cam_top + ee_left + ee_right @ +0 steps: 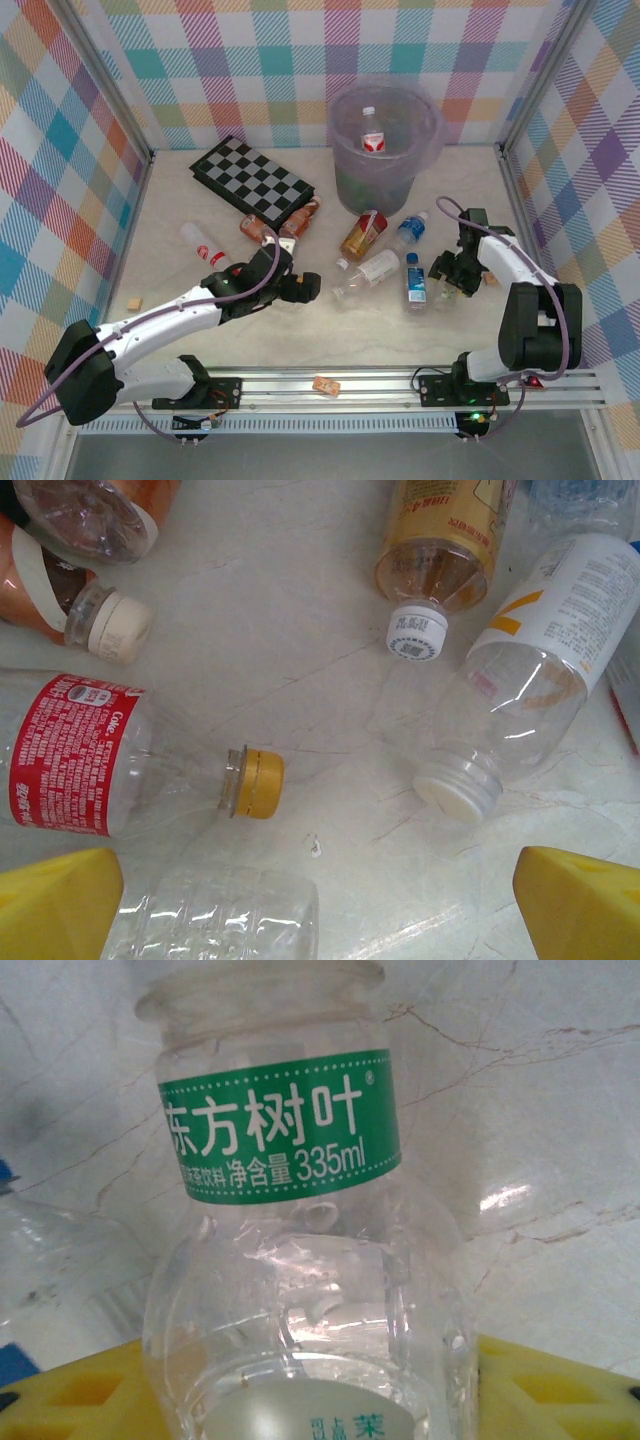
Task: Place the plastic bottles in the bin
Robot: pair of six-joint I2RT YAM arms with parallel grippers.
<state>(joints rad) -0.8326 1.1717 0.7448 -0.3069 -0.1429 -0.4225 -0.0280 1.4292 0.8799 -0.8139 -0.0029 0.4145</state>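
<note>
The bin (345, 150), a tall pale-purple bucket, stands at the back with one bottle (373, 131) inside. Several plastic bottles lie between the arms, among them an amber one (363, 235), a white-labelled one (370, 270) and a blue-labelled one (416, 283). My right gripper (449, 287) is down on the table at the right. Its yellow fingers (70, 1400) are closing around a clear green-labelled bottle (290, 1160). My left gripper (318, 900) hangs open over a clear ribbed bottle (215, 915), beside a red-labelled yellow-capped one (70, 755).
A black-and-white checkerboard (250, 180) lies left of the bin, with orange-brown bottles (300, 216) at its near edge. Small orange-tan cubes sit at the left (133, 302) and on the front rail (325, 385). Checked walls close in three sides.
</note>
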